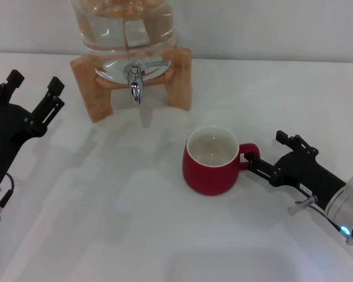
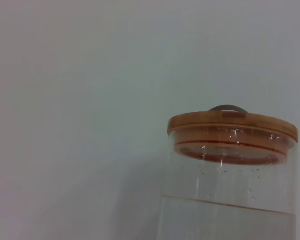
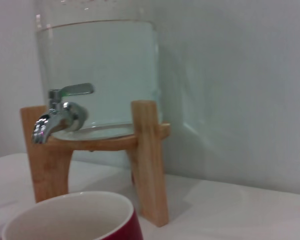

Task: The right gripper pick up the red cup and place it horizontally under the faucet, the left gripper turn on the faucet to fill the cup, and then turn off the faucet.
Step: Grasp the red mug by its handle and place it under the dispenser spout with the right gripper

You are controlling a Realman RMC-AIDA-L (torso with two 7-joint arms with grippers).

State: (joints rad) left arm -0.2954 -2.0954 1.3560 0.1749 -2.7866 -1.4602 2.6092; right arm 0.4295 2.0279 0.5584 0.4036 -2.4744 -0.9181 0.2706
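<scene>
The red cup (image 1: pixel 210 164) stands upright on the white table, white inside, its handle turned to the right. My right gripper (image 1: pixel 266 148) lies low at the right, open, with one fingertip (image 1: pixel 250 157) at the handle and the other farther back. The cup's rim (image 3: pixel 70 217) shows near the right wrist camera. The chrome faucet (image 1: pixel 134 80) sticks out of the glass jar, behind and to the left of the cup, and its lever (image 3: pixel 75 90) also shows in the right wrist view. My left gripper (image 1: pixel 35 82) is open at the left edge, well apart from the faucet.
The glass water jar (image 2: pixel 230 200) with its wooden lid (image 2: pixel 232 125) rests on a wooden stand (image 1: pixel 181 76) at the table's back. A pale wall rises behind it. White tabletop (image 1: pixel 106 194) stretches between the two arms.
</scene>
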